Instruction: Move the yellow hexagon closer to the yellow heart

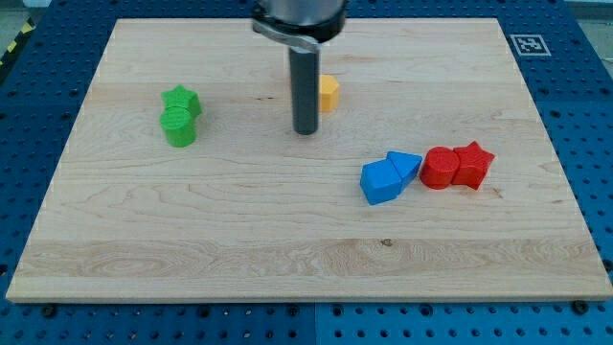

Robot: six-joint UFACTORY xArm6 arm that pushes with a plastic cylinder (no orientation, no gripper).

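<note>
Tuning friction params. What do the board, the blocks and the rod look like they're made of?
Board: light wood, visible grain and plank seams, smooth matte finish.
Blocks, e.g. red star and blue cube: probably plastic or painted wood; uniform saturated colour, matte, no grain.
Rod ending in my tip: dark, faint sheen, likely metal or hard plastic. It stands just left of a partly hidden yellow block.

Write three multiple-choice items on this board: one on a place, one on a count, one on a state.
1. Where is my tip?
A. just left of the yellow block
B. among the blue blocks
C. at the board's bottom edge

2. How many red blocks?
A. one
B. two
C. four

3. The green star and green cylinder are:
A. far apart
B. stacked
C. side by side, touching

Key: 1 A, the rod partly hides that block. 2 B, a red cylinder and a red star. 3 C, no gap shows.
</note>
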